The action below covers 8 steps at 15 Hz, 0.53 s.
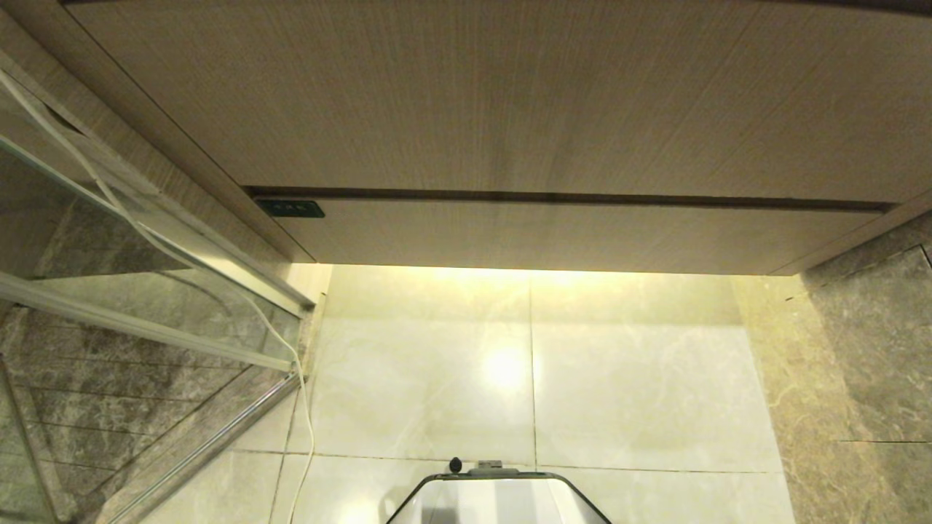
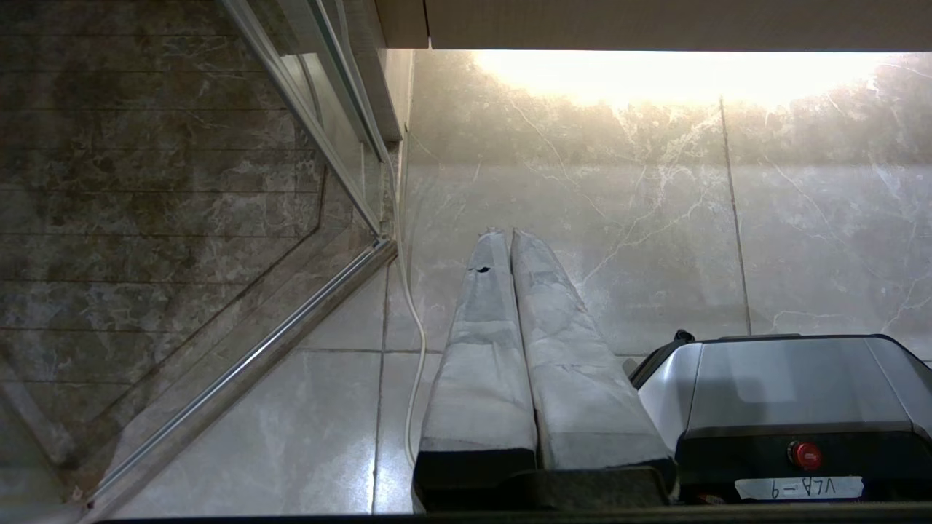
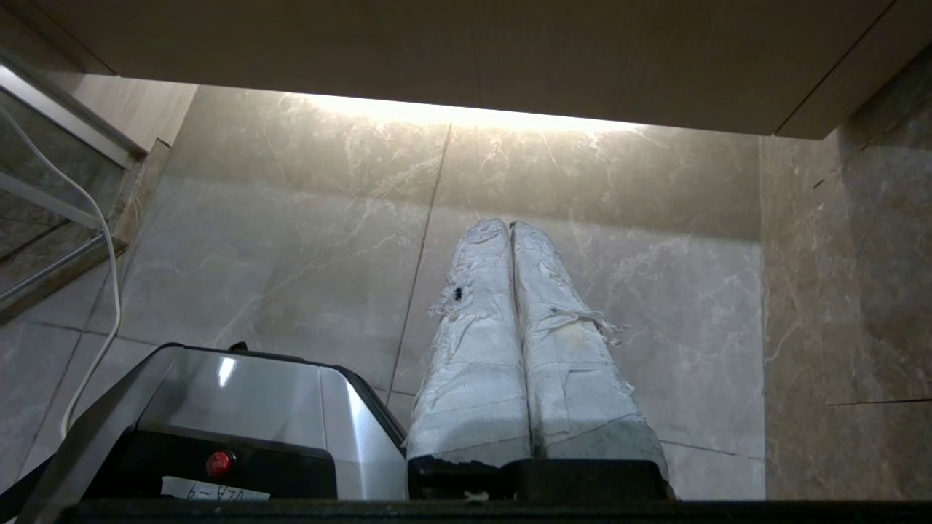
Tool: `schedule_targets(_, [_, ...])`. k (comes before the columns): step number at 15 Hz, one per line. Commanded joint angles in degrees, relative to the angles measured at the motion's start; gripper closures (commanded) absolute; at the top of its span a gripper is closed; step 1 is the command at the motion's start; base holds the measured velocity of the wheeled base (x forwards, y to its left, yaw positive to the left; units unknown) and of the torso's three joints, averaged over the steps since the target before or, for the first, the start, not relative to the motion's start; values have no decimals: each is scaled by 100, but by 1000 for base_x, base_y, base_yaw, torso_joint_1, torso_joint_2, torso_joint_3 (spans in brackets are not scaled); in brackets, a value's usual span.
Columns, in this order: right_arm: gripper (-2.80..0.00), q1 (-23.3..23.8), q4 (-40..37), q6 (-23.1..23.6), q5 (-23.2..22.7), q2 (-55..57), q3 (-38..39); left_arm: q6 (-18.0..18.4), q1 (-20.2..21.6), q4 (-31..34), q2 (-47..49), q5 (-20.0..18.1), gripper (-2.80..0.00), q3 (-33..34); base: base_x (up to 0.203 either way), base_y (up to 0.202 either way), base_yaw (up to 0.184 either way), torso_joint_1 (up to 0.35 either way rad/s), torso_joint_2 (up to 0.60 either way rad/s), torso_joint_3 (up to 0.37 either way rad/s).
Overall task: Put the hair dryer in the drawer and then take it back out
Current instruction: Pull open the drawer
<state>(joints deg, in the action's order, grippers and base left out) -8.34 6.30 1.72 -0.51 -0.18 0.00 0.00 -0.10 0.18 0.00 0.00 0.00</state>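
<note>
Hanging over the glossy pale marble floor tiles (image 1: 619, 378), the left end effector (image 2: 504, 234) and right end effector (image 3: 510, 224) both have their cloth-wrapped fingers pressed together, holding nothing. Two light-brown wood-grain fronts, the wide shallow drawer (image 1: 568, 236) lowest, sit closed. No hair dryer is visible. The robot's silver base (image 2: 786, 386) carries one red button (image 2: 804, 455) and a handwritten label (image 2: 797, 488), not clearly readable.

Wood-grain cabinet fronts fill the upper half of the frame: a tall front (image 1: 510, 94) above, and below a dark horizontal gap the shallow, handleless drawer (image 1: 568, 236), closed. A small dark label (image 1: 290, 209) sits at the gap's left end. Under the drawer, glossy pale floor tiles (image 1: 619, 378) catch a warm glow. At left stands a glass panel (image 1: 109, 306) with a white cord (image 1: 287, 349) hanging past it. The robot's base (image 1: 495, 498) shows at bottom centre
</note>
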Motion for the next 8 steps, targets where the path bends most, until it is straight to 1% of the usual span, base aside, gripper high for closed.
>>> schedule_targets(1, [0, -1, 3, 3, -2, -211, 229, 0, 1, -1, 0, 0, 0, 9, 0, 0, 0, 0, 0, 0])
schedule_targets(8, [0, -1, 3, 3, -2, -211, 229, 0, 1, -1, 0, 0, 0, 9, 0, 0, 0, 0, 0, 0])
